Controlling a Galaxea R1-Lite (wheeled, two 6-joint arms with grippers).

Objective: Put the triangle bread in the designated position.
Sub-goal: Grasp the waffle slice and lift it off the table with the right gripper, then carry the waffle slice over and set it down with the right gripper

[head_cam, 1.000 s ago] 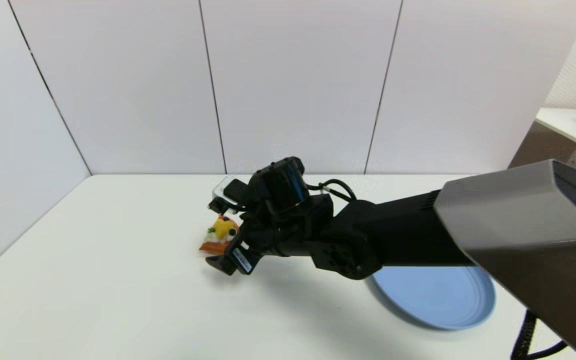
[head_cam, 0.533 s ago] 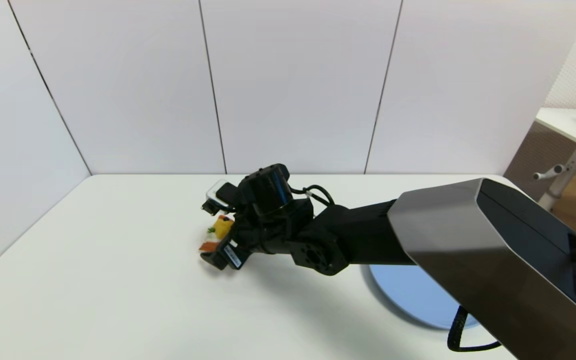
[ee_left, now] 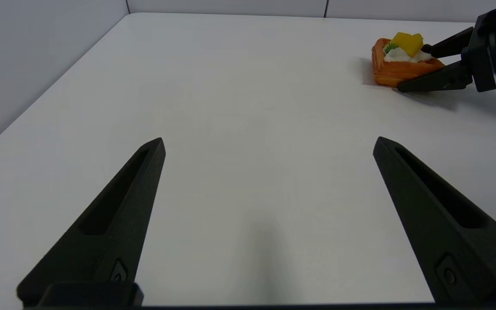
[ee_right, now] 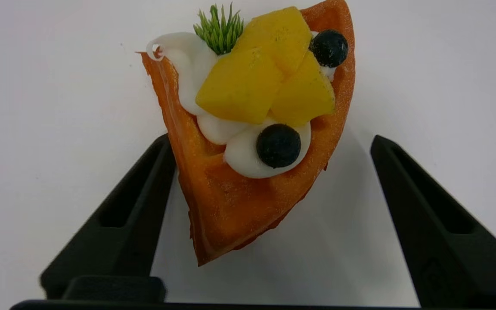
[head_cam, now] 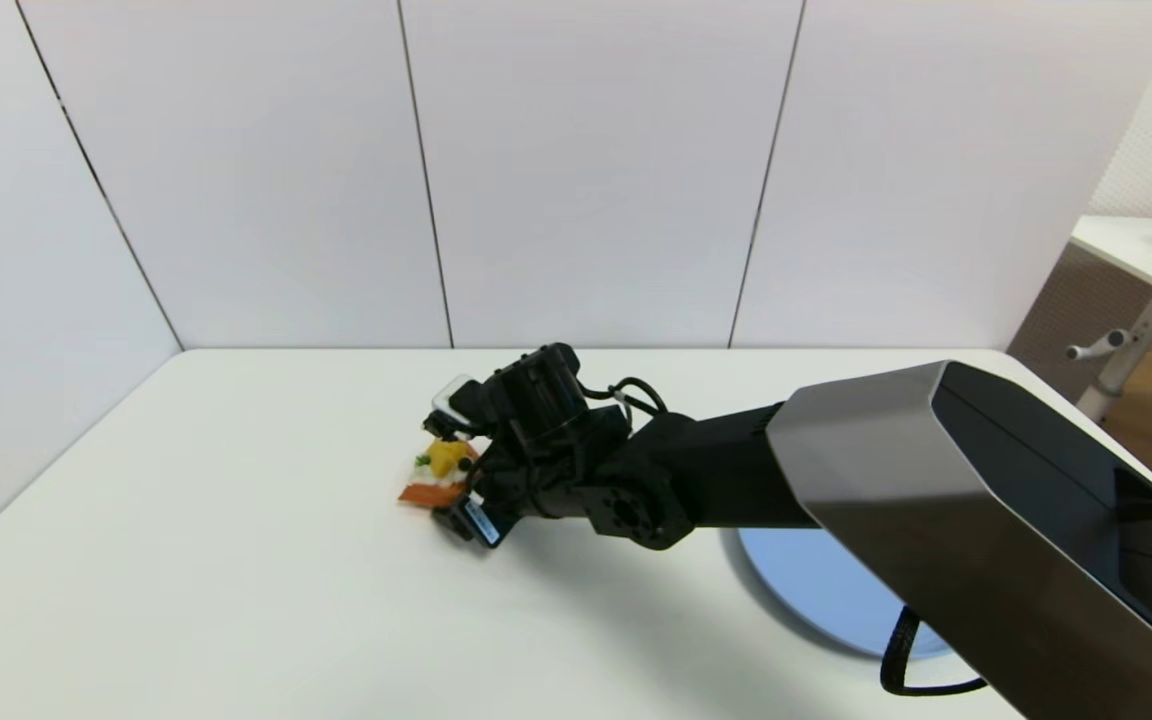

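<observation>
Item: bread [ee_right: 252,142], resting mid-surface [head_cam: 236,560]. My right tool [ee_right: 269,181] straddles it, fingers wide, gripping nothing. Approach looks done; grasping remains.

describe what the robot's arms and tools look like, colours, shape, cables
The right arm has a grey boxy forearm shell, black jointed wrist, looped black cables and a small white label. Each tool, right and left, has two long, tapered matte-black fingers with recessed slots.
</observation>
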